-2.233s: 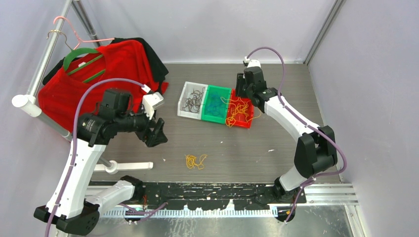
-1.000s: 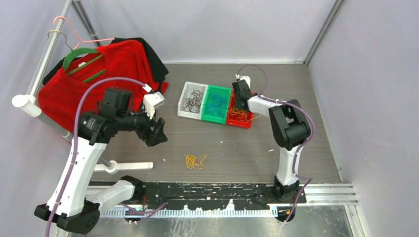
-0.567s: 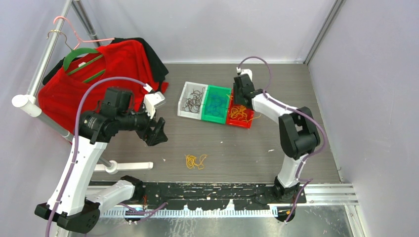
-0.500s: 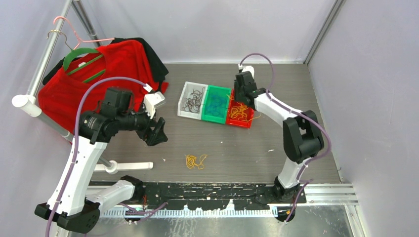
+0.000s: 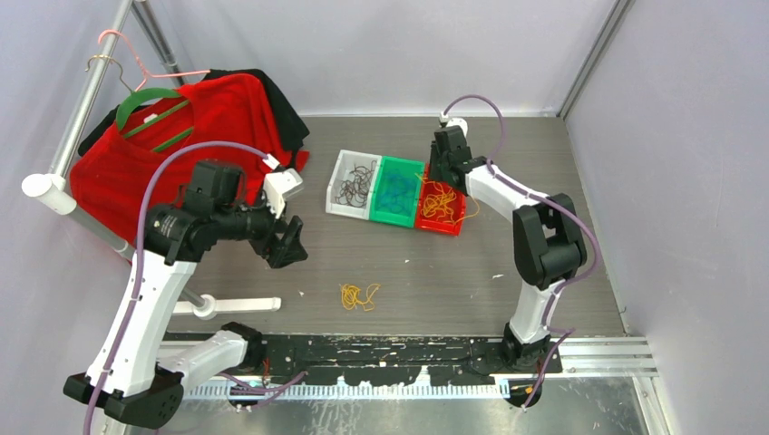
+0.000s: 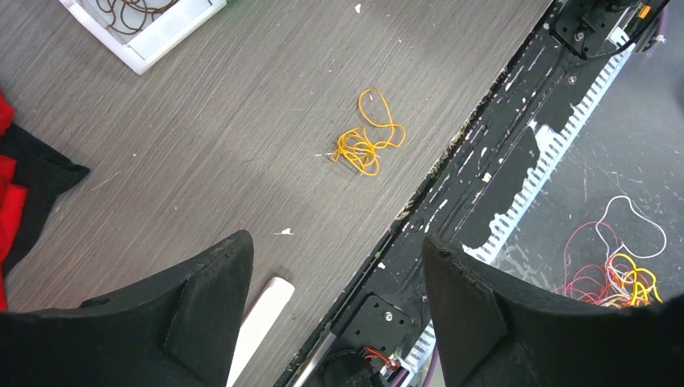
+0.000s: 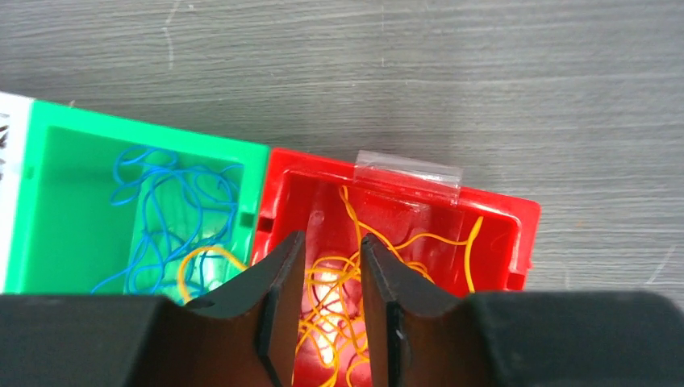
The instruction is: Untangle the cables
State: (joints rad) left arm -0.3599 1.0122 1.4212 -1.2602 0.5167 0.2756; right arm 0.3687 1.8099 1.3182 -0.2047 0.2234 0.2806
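Observation:
Three bins stand in a row with the cables sorted by colour. Dark brown cords fill the white bin point(image 5: 355, 183) point(image 6: 133, 10), blue cords the green bin point(image 5: 395, 192) point(image 7: 161, 218), yellow-orange cords the red bin point(image 5: 442, 207) point(image 7: 484, 234). One yellow loop point(image 7: 202, 262) strays into the green bin. A small yellow tangle point(image 5: 359, 295) point(image 6: 367, 141) lies loose on the table. My right gripper point(image 5: 444, 168) point(image 7: 331, 238) hovers over the red bin, open by a narrow gap, nothing pinched. My left gripper point(image 5: 288, 245) point(image 6: 337, 242) hangs wide open and empty, left of the loose tangle.
A red garment point(image 5: 172, 136) on hangers drapes over the rack at the back left. A white rod point(image 5: 236, 305) point(image 6: 262, 310) lies near the left arm. A black rail point(image 5: 390, 353) runs along the table's near edge, with loose wires point(image 6: 621, 274) beyond it.
The right gripper came down over the red bin and closed slightly, leaving the yellow cords inside. The left arm has stayed still.

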